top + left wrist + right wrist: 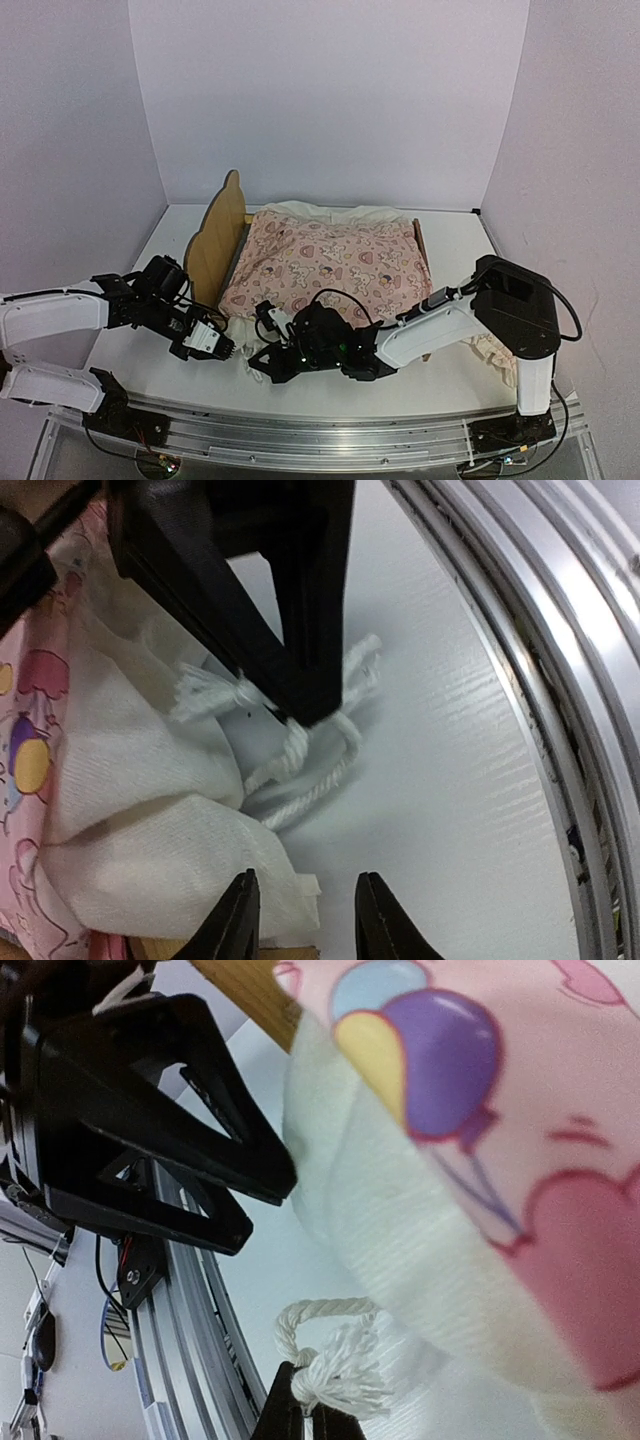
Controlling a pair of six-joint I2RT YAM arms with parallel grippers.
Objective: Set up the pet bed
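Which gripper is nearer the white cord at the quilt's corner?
Right. The right gripper is shut on the white cord at its frayed end; the left gripper hangs open a little short of the cord, not touching.

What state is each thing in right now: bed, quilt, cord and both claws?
pet bed: standing upright, quilt on top.
pink quilt: spread over the bed.
white cord: knotted, frayed end pinched.
left gripper: open, empty.
right gripper: shut on the white cord.

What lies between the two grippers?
A knotted white cord on the table, held by the right gripper, with white cloth beside it; the left wrist view shows this.
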